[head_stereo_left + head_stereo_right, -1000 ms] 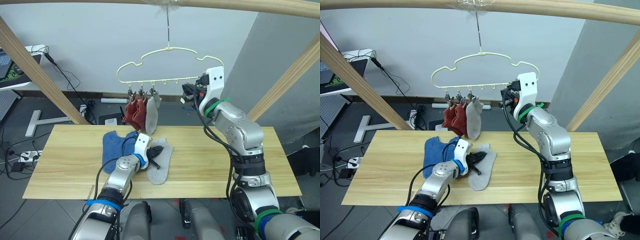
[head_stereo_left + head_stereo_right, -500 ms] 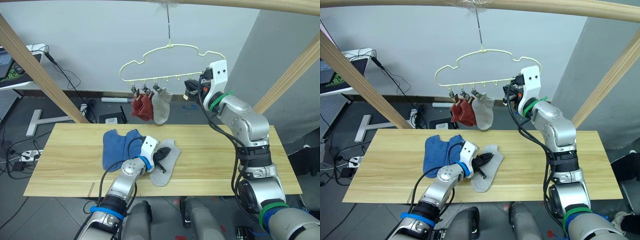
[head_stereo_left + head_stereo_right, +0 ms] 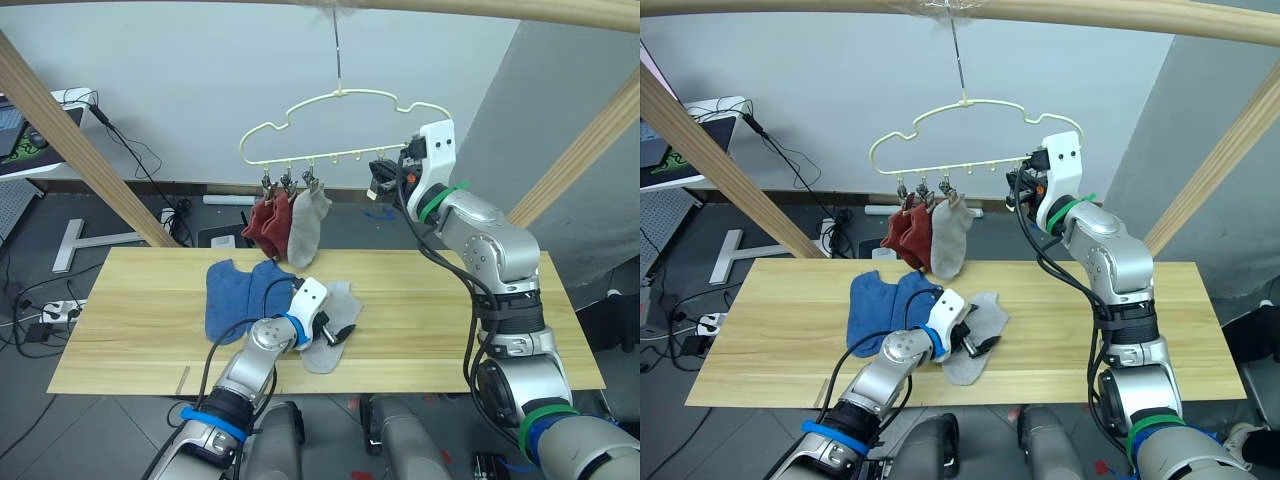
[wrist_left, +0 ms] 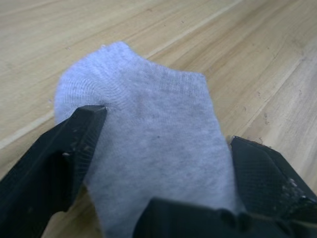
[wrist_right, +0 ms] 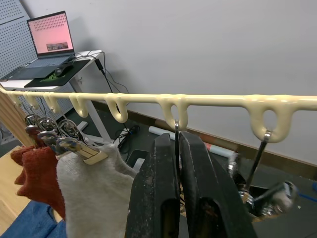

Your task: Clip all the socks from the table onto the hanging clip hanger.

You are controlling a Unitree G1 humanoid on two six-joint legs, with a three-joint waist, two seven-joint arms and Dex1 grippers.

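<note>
On the pale wood table (image 3: 130,320), the left gripper (image 3: 338,331) rests low over a light grey sock (image 3: 335,345), its black fingers (image 4: 59,158) spread apart on either side of the fabric. Two blue socks (image 3: 235,295) lie just left of it. Up at the clip hanger (image 3: 335,125), the right gripper (image 5: 179,163) is pinched closed on a metal clip (image 5: 176,130) near the bar's right end. Two rust-red socks (image 3: 265,222) and a grey sock (image 3: 306,222) hang clipped at the bar's left end.
</note>
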